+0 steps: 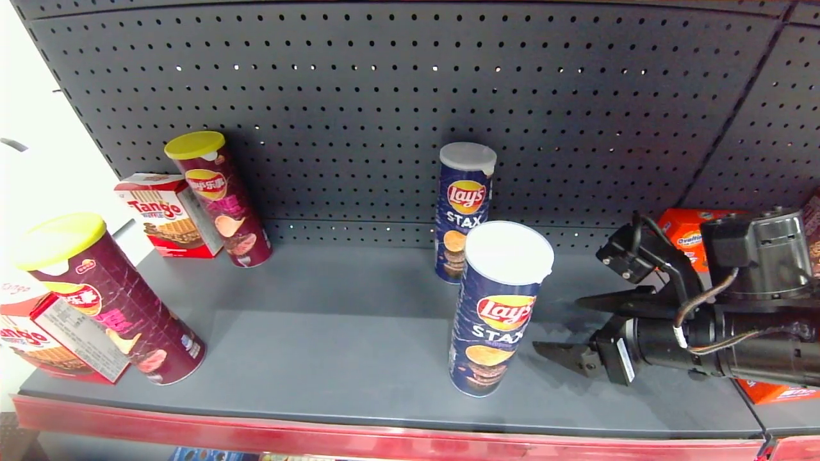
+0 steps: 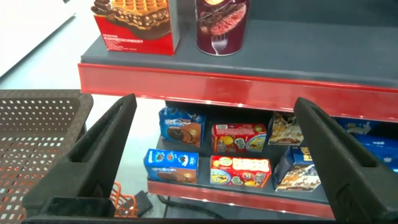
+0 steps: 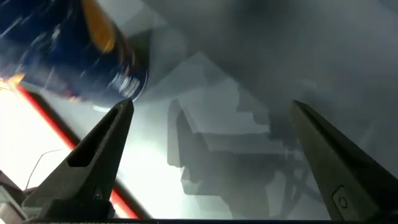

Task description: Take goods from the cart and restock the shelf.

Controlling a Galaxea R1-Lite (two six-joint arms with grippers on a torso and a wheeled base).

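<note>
Beside right pincer (image 1: 558, 324), blue can (image 1: 492, 320)

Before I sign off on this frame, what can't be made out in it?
Orange boxes, head view: mostly hidden behind the right gripper and its arm.
Blue can, right wrist view: blurred and cut off by the edge.
Cart, left wrist view: cut off by the edge, so its contents cannot be told.
Front wafer box, head view: cut by the edge, partly behind a maroon can.
</note>
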